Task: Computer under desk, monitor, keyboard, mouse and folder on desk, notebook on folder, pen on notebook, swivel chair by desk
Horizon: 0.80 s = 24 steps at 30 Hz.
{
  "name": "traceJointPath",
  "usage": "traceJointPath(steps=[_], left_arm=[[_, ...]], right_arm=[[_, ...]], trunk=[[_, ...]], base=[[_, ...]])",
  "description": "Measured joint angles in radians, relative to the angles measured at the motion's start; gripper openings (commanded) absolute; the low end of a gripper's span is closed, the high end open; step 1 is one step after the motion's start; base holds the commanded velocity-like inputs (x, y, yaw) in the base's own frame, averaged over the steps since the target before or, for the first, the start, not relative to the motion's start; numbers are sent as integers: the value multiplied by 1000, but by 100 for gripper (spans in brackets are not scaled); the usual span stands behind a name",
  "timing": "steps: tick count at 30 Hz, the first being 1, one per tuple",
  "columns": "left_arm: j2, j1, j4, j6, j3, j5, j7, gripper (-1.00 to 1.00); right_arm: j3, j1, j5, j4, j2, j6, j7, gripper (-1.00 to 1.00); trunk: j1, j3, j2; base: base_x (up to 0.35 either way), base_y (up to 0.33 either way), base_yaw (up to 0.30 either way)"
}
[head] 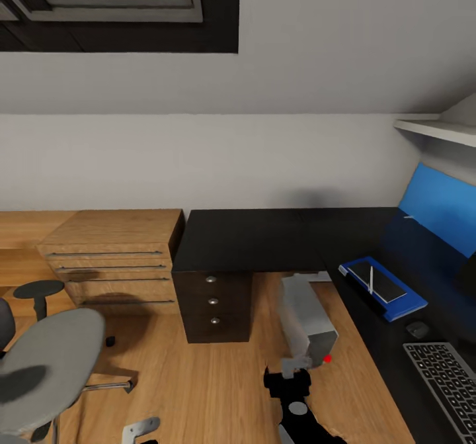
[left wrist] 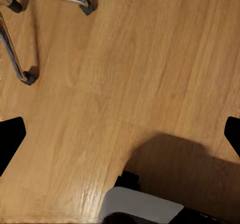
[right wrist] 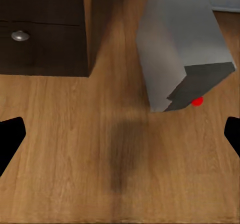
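Our right gripper (right wrist: 120, 134) hangs wide open over bare wood floor (right wrist: 65, 149), its dark fingertips at the two edges of the wrist view and nothing between them. Just ahead of it the computer (right wrist: 175, 38) stands on the floor, its darker stepped front toward us with a small red dot (right wrist: 197, 101) at its lower corner, and beside it is the dark drawer unit with a round silver knob (right wrist: 20, 35). Our left gripper (left wrist: 120, 134) is likewise spread wide and empty above the floor, with two silver legs of the chair base (left wrist: 15, 58) and their castors near it. In the head view the computer (head: 305, 318) sits in the gap under the desk (head: 264, 235), between the drawers (head: 213, 302) and the desk's long right wing. On that wing the folder (head: 387, 288) lies flat with the notebook (head: 377, 280) on it and the pen (head: 371, 280) on the notebook; the mouse (head: 418, 329) is just this side of it, then the keyboard (head: 444, 378) at the picture's edge. The chair (head: 46, 358) stands well apart at the left, near a light-wood dresser (head: 112, 259).
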Motion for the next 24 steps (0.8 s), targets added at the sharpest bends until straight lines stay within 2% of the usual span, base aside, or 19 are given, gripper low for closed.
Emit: traceJointPath(steps=[5,6,7,8,10,14,17,18,19,21,24], left_arm=[[1,52,17,-25,0,0,-1,100],[2,79,36,-42,0,1,-1,100],[0,151,97,-68,1,-1,-2,100],[0,181,104,-72,1,3,-3,100],[0,209,117,-76,2,2,-11,100],[0,246,132,-79,2,2,-40,100],[-5,296,187,-79,3,8,-94,100],[-31,315,255,-36,4,26,-115,100],[-37,317,270,-17,4,32,-117,100],[-59,319,325,85,4,64,-141,100],[-72,320,370,157,5,91,-182,100]], right_arm=[[-2,7,7,182,3,-196,-2,100],[-3,8,6,244,4,-275,-3,100],[-2,10,10,373,5,-450,-1,100],[-4,10,6,425,4,-479,0,100],[-5,10,5,478,2,-528,2,100],[-5,10,3,540,0,-567,4,100],[-7,10,0,620,-8,-590,5,100],[-9,10,-2,653,-21,-602,26,100],[-6,10,-1,656,-23,-603,31,100],[-6,10,-1,661,-29,-604,52,100],[-5,10,-1,664,-36,-604,63,100]], trunk=[[-19,16,35],[-23,19,42],[-27,22,49],[-31,25,56],[-38,31,70],[-54,44,98],[-65,54,119],[-69,57,126],[-73,60,133],[-81,66,147],[-92,76,168]], base=[[0,0,0],[0,0,0],[0,0,0],[0,0,0],[0,0,0],[0,0,0],[0,0,0],[0,0,0],[0,0,0],[0,0,0],[0,0,0]])
